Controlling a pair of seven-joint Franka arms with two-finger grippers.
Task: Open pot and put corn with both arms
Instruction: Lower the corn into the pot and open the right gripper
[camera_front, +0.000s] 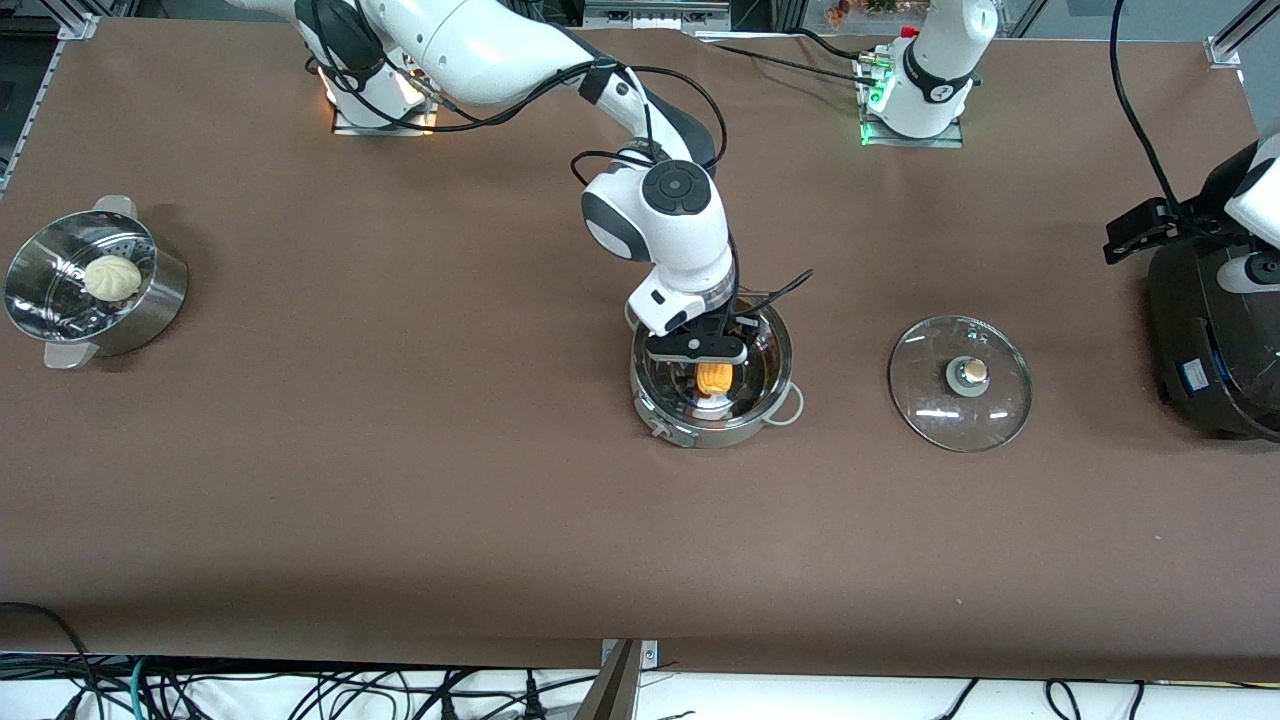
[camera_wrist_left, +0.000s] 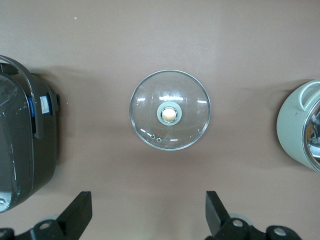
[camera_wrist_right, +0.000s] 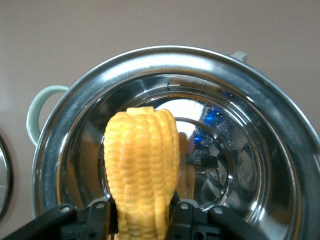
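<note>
The open steel pot (camera_front: 700, 432) stands mid-table; it also shows in the right wrist view (camera_wrist_right: 270, 105) and at the edge of the left wrist view (camera_wrist_left: 295, 125). My right gripper (camera_front: 712, 366) is shut on the yellow corn (camera_front: 714, 378) and holds it roughly level at the pot's mouth; its fingers (camera_wrist_right: 102, 215) clamp the cob's sides. The glass lid (camera_front: 930, 400) with its tan knob lies flat on the table, toward the left arm's end. My left gripper (camera_wrist_left: 148, 200) is open and empty, high over the table beside the lid (camera_wrist_left: 150, 100).
A steel steamer pot (camera_front: 150, 300) with a white bun (camera_front: 112, 277) stands at the right arm's end. A black rice cooker (camera_front: 1210, 350) stands at the left arm's end, also in the left wrist view (camera_wrist_left: 20, 140). The left arm (camera_front: 1262, 190) hangs above it.
</note>
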